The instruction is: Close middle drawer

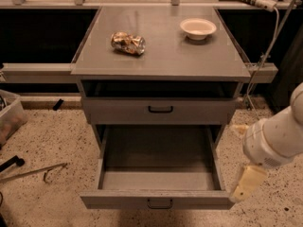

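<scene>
The middle drawer (161,178) is pulled far out of the grey cabinet. Its plain grey box is empty and its flat front (118,201) with a small black bar handle (160,204) is near the bottom edge of the view. Above it, the upper drawer front (199,111) with its black handle is shut. The lowest drawer is hidden under the open one. My gripper (247,184), on the white arm (277,138) coming in from the right, hangs just right of the open drawer's front right corner, at about the height of the drawer front.
On the cabinet top (161,56) lie a crushed can (128,43) and a white bowl (198,28). A cable (265,56) hangs at the right. A plastic bin (9,117) and a metal rod (33,171) are on the speckled floor at the left.
</scene>
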Robot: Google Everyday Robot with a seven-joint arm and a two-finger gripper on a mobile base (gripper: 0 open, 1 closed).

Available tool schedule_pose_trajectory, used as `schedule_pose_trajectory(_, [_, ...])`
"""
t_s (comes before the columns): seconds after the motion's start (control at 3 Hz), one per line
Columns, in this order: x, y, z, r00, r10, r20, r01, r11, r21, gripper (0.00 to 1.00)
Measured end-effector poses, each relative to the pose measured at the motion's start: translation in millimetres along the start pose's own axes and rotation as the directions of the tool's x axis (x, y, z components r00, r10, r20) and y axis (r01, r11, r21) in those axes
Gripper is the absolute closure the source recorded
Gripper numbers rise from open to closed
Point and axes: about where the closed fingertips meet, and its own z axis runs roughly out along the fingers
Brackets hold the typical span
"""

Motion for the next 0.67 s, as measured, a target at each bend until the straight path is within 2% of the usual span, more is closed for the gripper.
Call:
schedule_pose_trajectory(0.33, [28.0,30.9,59.5,0.997,0.017,0.076,-0.009,0.9947,-0.102,0.00])
schedule_pose_trajectory(0.67, [28.0,30.9,59.5,0.997,0.017,0.076,-0.009,0.9947,-0.102,0.00])
